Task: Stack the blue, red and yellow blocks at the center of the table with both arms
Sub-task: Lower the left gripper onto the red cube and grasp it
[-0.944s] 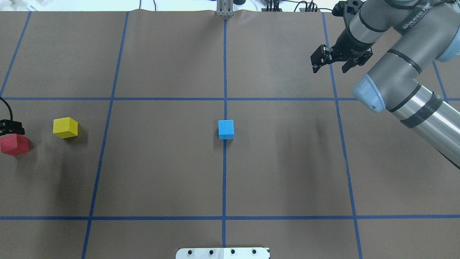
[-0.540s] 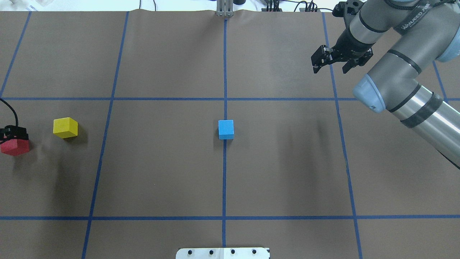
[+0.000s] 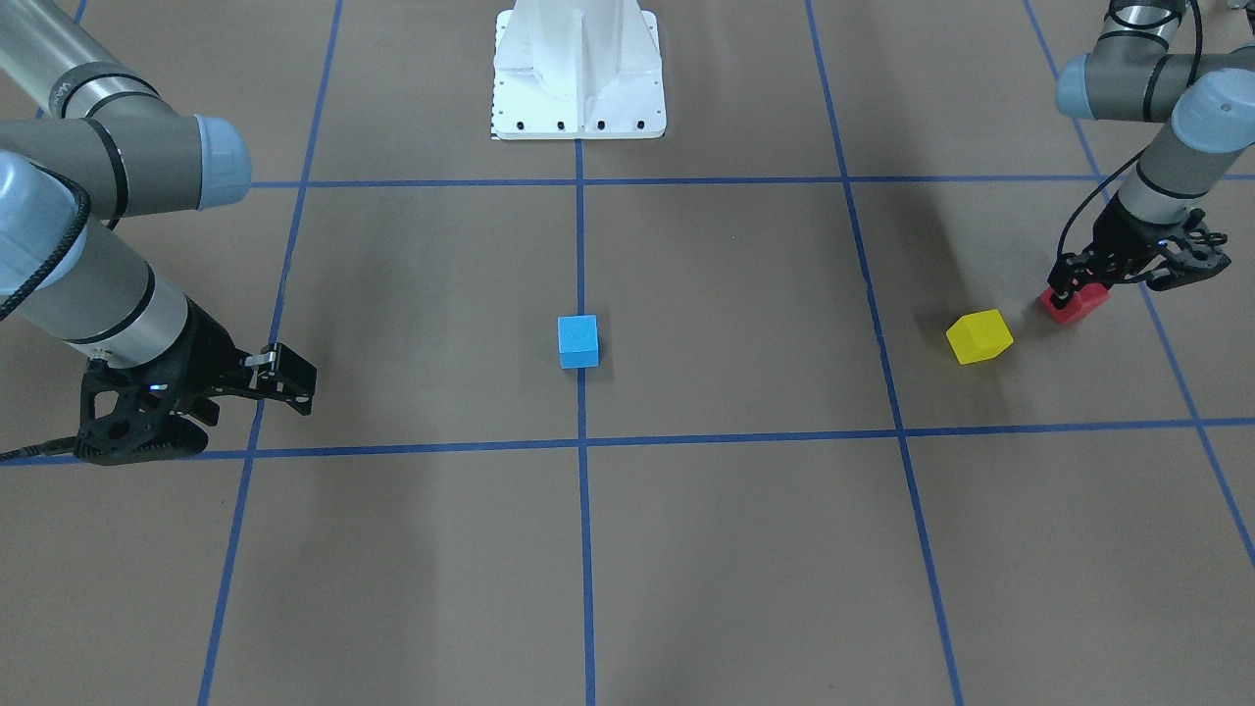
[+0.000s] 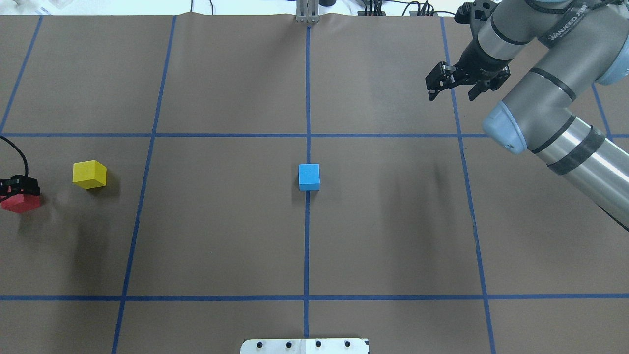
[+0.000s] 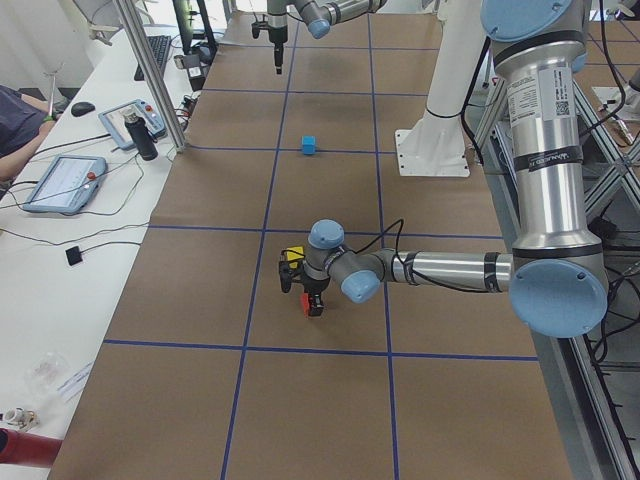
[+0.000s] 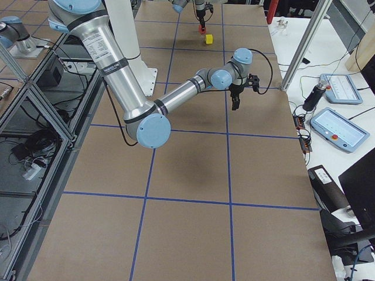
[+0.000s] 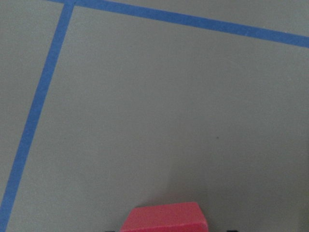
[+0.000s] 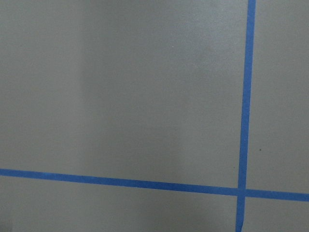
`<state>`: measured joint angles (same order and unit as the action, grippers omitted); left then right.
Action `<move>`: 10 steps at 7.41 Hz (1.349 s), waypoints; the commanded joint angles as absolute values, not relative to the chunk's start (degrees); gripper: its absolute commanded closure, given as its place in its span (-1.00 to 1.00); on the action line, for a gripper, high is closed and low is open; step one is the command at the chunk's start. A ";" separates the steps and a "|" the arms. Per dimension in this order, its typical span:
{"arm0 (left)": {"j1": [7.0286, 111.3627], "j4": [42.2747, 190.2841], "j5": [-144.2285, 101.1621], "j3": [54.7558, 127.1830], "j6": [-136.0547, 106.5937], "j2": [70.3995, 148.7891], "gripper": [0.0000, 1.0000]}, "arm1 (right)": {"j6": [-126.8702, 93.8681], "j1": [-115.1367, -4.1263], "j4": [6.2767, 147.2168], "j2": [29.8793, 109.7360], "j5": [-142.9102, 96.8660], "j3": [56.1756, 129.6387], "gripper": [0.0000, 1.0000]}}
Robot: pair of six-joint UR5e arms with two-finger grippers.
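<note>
The blue block (image 4: 309, 176) sits at the table's centre, on the middle tape line; it also shows in the front-facing view (image 3: 578, 340). The yellow block (image 4: 89, 174) lies at the far left. The red block (image 4: 19, 204) lies just left of it, on the table. My left gripper (image 4: 19, 189) is low over the red block with its jaws open on either side of it. The left wrist view shows the red block (image 7: 164, 218) at the bottom edge. My right gripper (image 4: 452, 92) is open and empty, above the far right of the table.
The robot's white base plate (image 4: 304, 345) sits at the near middle edge. Blue tape lines (image 4: 307, 246) mark a grid on the brown table cover. The right arm's thick links (image 4: 565, 128) reach over the right side.
My left gripper has come down over the red block and now covers more of it. The right gripper and all three blocks have stayed in place.
</note>
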<state>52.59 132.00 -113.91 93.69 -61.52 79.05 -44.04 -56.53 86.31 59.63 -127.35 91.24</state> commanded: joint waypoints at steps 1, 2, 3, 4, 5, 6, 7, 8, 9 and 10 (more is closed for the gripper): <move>52.56 132.01 -113.82 94.13 -61.52 78.49 0.99 | -44.03 -56.51 86.31 59.59 -127.35 91.23 -0.99; 52.65 131.84 -114.08 95.00 -60.91 78.57 1.00 | -44.03 -56.51 86.31 59.50 -127.44 91.23 -0.99; 52.73 131.40 -114.52 96.31 -60.73 79.18 1.00 | -44.03 -56.51 86.31 59.50 -127.44 91.23 -0.99; 53.08 130.00 -115.39 96.42 -60.38 79.80 1.00 | -44.03 -56.51 86.31 59.41 -127.44 91.14 -0.99; 54.30 125.99 -116.10 97.20 -56.29 82.68 1.00 | -44.03 -56.51 86.31 59.41 -127.35 91.14 -0.99; 56.58 116.38 -116.19 99.99 -50.77 87.23 1.00 | -44.03 -56.43 86.31 59.33 -127.35 91.06 -0.99; 57.21 104.71 -116.10 102.63 -48.28 93.28 1.00 | -44.03 -56.43 86.31 59.33 -127.35 90.79 -0.99; 57.30 95.37 -116.10 104.40 -48.17 99.26 1.00 | -44.12 -56.43 86.31 59.24 -127.35 90.79 -0.99; 57.13 89.53 -116.10 104.33 -48.25 104.97 1.00 | -44.03 -56.43 86.31 59.41 -127.35 90.79 -0.99; 56.43 83.73 -116.28 103.80 -49.12 111.55 1.00 | -44.03 -56.43 86.31 59.50 -127.35 90.79 -0.99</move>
<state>56.94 91.86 -116.14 103.86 -48.64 103.58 -44.06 -56.43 86.31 59.39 -127.35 90.81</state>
